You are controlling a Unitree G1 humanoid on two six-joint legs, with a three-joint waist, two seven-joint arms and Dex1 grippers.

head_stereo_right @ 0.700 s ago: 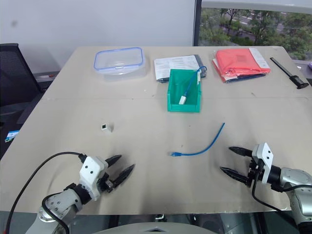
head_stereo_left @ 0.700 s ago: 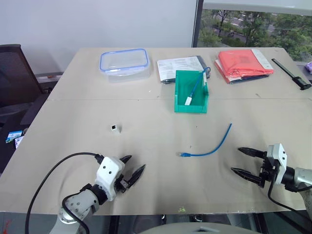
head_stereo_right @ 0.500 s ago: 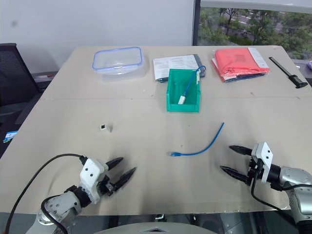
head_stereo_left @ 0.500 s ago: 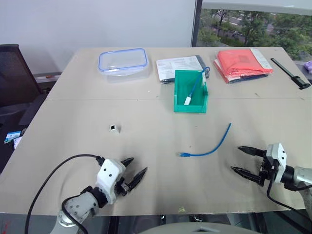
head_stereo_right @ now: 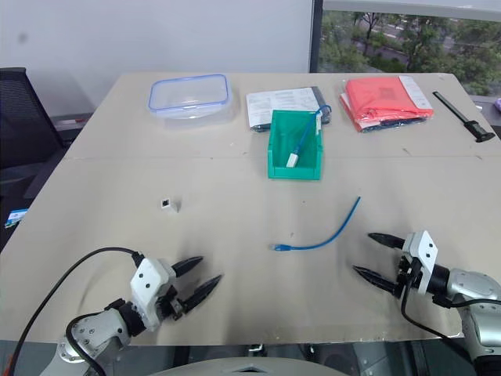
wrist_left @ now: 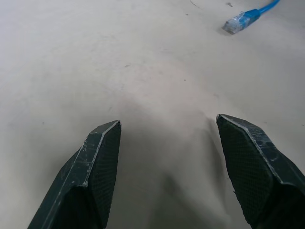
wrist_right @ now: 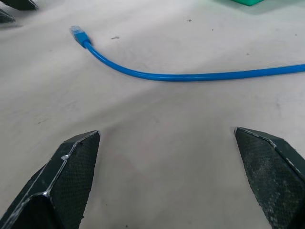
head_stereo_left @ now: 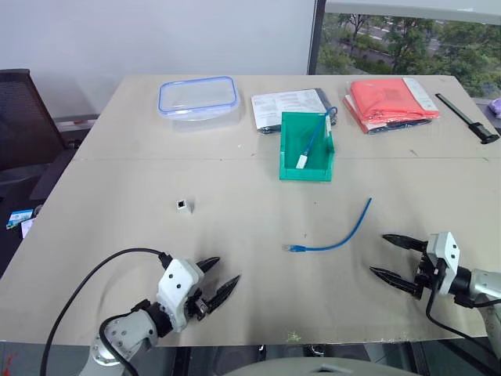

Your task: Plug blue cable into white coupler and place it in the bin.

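The blue cable (head_stereo_left: 338,238) lies curved on the table right of centre, its clear plug (wrist_left: 237,21) pointing left. Far to its left the tiny white coupler (head_stereo_left: 182,206) stands alone. The green bin (head_stereo_left: 305,175) sits behind the cable, toward the back. My left gripper (head_stereo_left: 227,270) is open near the front edge, below the coupler and left of the plug, holding nothing. Just right of the cable my right gripper (head_stereo_left: 379,254) hovers wide open, and the cable (wrist_right: 190,76) runs across in front of its fingers.
Inside the bin lies another blue cable with a white end piece (head_stereo_left: 303,161). Along the back are a clear blue-rimmed container (head_stereo_left: 198,98), papers (head_stereo_left: 291,106), a red folder (head_stereo_left: 391,102) and a black tool (head_stereo_left: 468,119). A black chair (head_stereo_left: 23,117) stands at the left.
My left gripper has shifted a little to the right and toward the table's front edge. The right gripper and the objects have stayed put.
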